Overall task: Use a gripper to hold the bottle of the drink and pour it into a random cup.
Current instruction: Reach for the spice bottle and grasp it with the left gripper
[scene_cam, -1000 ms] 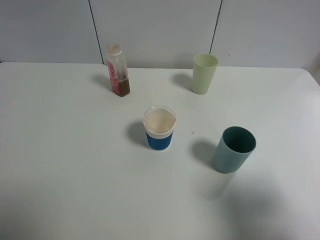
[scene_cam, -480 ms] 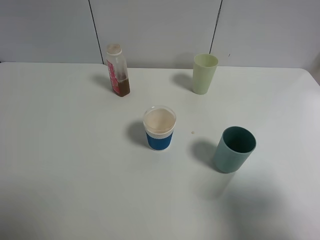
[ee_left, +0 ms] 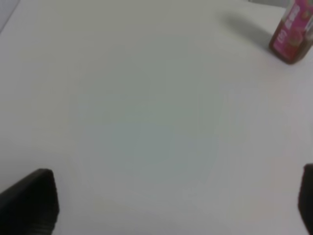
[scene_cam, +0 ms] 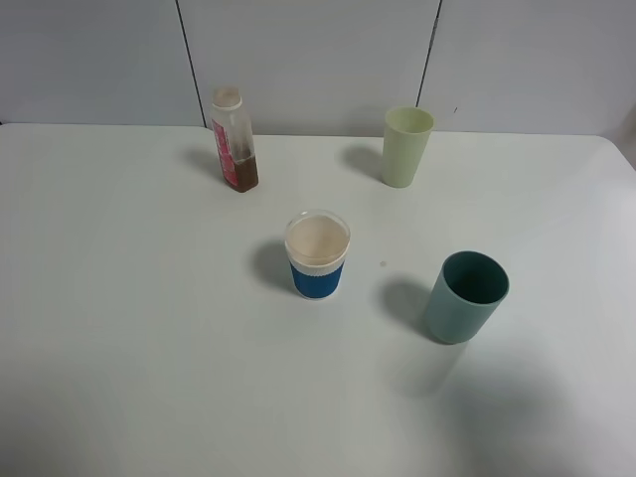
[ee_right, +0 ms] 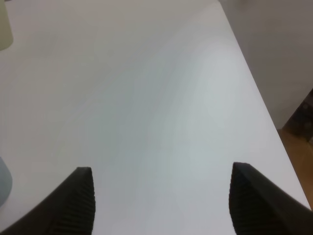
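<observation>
The bottle stands upright at the back left of the white table, with brown drink in its lower part. It also shows in the left wrist view, far from the fingers. The white-and-blue cup stands at the table's middle. My left gripper is open and empty above bare table, with fingertips wide apart. My right gripper is open and empty near the table's right edge. Neither gripper shows in the exterior high view.
A tall pale green cup stands at the back right; a sliver of it shows in the right wrist view. A teal cup stands right of the middle cup. The table's right edge drops to the floor.
</observation>
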Robot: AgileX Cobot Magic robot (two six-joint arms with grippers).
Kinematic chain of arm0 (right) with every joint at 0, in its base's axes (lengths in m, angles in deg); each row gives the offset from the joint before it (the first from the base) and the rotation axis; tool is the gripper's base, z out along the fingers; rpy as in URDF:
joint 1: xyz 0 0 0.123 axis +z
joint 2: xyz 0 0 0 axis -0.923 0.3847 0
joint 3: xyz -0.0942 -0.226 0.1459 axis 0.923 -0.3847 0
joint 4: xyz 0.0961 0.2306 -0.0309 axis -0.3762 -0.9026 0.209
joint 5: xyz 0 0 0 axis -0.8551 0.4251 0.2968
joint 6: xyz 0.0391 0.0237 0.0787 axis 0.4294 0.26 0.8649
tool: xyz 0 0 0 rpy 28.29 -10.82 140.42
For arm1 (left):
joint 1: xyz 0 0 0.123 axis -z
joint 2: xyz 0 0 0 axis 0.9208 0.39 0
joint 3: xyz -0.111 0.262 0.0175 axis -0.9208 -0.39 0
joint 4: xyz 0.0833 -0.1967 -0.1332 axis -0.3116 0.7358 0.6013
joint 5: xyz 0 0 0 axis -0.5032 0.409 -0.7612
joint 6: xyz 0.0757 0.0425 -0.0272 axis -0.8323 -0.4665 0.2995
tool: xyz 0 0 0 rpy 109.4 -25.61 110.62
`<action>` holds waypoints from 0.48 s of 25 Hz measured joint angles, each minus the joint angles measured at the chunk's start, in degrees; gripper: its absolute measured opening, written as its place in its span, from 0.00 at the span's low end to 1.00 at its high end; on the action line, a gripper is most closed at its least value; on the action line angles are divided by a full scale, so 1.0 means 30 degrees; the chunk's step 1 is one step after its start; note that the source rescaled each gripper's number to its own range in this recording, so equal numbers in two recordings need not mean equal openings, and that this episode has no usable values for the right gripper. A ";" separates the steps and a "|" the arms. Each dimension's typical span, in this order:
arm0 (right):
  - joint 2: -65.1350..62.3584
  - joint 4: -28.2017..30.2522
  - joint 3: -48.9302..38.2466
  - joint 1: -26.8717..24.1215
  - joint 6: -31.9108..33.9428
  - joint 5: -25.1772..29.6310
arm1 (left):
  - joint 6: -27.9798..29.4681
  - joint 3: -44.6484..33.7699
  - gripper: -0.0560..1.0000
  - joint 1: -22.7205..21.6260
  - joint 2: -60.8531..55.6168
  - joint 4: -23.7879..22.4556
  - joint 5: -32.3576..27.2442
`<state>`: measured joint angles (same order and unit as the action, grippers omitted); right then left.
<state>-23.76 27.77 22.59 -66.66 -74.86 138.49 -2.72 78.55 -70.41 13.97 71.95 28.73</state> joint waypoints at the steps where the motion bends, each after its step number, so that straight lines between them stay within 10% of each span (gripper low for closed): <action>1: 0.0000 0.0000 0.0000 0.0000 0.0000 0.0000 | 0.0000 0.0133 1.00 0.0000 0.0576 0.0119 0.0340; 12: 0.0000 0.0000 0.0000 0.0000 0.0000 -0.0015 | -0.1785 0.0392 1.00 0.0000 0.6748 0.3251 0.3795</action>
<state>-23.76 27.77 22.59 -66.66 -74.86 138.45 -8.08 79.73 -70.41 34.21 81.71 40.11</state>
